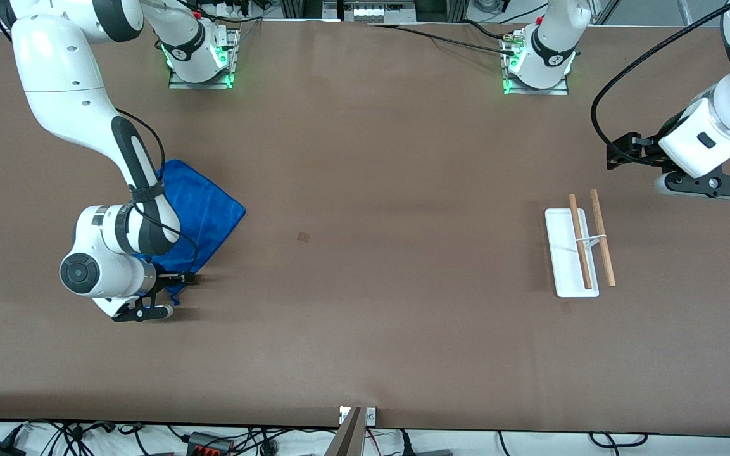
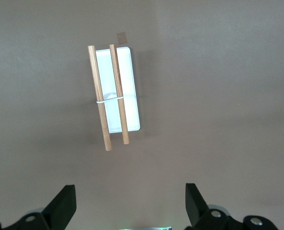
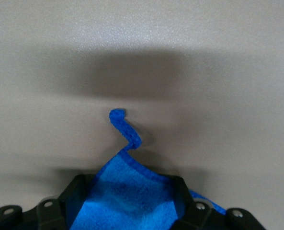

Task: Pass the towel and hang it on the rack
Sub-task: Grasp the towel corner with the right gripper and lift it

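Note:
The blue towel [image 1: 203, 209] lies flat on the table at the right arm's end. Its corner nearest the front camera sits under my right gripper [image 1: 171, 294]. In the right wrist view that corner of the towel [image 3: 127, 201] fills the gap between the wide-apart fingers of the right gripper [image 3: 130, 184], and a small loop [image 3: 120, 122] curls out onto the table past the fingertips. The rack [image 1: 577, 253], a white base with two wooden rods, stands at the left arm's end. My left gripper [image 1: 621, 152] hangs open and empty above the table near the rack [image 2: 113, 96].
A small dark mark [image 1: 303, 237] shows on the brown table between towel and rack. Both arm bases [image 1: 200, 57] [image 1: 539, 63] stand along the table edge farthest from the front camera. Cables run off that edge.

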Action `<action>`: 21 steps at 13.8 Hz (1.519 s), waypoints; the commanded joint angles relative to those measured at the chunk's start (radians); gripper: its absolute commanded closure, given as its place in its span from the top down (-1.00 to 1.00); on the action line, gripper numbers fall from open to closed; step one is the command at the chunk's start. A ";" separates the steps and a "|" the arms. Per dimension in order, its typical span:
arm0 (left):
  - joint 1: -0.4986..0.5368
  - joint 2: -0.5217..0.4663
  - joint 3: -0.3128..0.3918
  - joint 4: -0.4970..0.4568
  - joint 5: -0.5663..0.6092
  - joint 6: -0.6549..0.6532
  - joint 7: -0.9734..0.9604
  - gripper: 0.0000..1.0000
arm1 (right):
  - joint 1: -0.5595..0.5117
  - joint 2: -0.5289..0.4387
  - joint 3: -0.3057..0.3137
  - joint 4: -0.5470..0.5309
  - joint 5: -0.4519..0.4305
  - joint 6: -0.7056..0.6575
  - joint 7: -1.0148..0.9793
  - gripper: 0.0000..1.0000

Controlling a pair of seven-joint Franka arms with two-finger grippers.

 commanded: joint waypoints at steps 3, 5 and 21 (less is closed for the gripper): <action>0.010 0.000 -0.002 0.006 0.024 -0.009 0.009 1.00 | -0.003 0.006 0.002 0.011 0.014 -0.015 -0.035 -0.27; 0.011 0.000 -0.002 0.006 0.024 -0.009 0.009 1.00 | -0.002 -0.001 0.002 0.011 0.014 -0.027 -0.037 -0.63; 0.011 0.013 -0.002 0.004 0.012 -0.006 0.007 1.00 | -0.012 -0.074 0.239 0.420 0.571 -0.464 -0.054 -1.00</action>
